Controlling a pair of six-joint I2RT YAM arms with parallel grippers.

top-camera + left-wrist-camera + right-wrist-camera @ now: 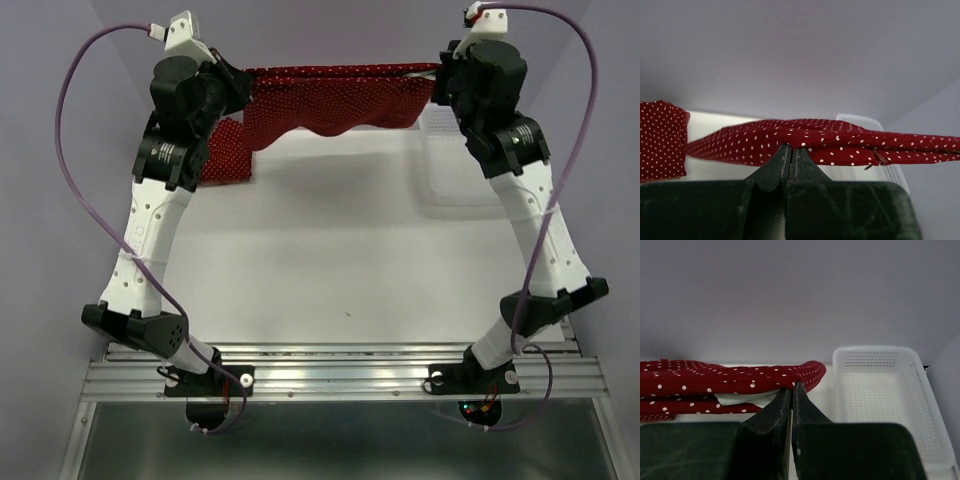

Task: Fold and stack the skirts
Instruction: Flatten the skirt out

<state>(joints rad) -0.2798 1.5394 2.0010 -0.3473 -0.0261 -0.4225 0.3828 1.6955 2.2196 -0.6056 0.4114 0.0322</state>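
My left gripper (791, 148) and right gripper (792, 387) are clamped on this floppy, light-looking dark red white-dotted cloth skirt (335, 100) by its ends, middle sagging.

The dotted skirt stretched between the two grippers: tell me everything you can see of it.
The dotted skirt is dark red cloth with tiny white dots, soft and thin-looking. It hangs stretched sideways above the far part of the table, its lower edge sagging in waves. The left gripper is shut on one end, the right gripper on the other, where a bit of white lining shows. It looks doubled over, in layers.
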